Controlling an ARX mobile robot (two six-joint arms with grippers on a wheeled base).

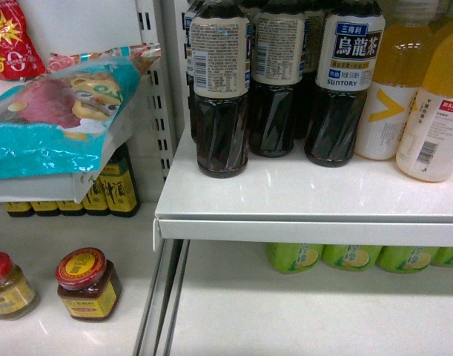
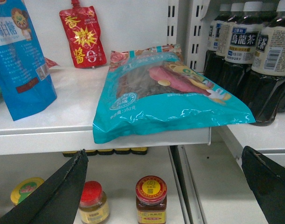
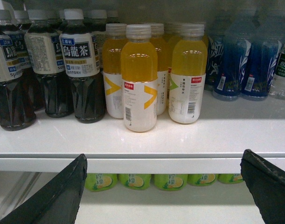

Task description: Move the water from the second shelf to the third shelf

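Right tool [image 3: 163,189] spread, holding nothing, low before the shelf [image 3: 142,140]; left tool [image 2: 163,189] likewise. We see clear water bottle [image 3: 284,70] at 2 o'clock, upright. We judge approach; reach right.

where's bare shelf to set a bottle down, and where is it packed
Free: the front strip of the upper shelf ahead of the orange bottles, and the lower shelf in front of the green bottles. Packed: the oolong tea bottles and blue bottles stand shoulder to shoulder behind.
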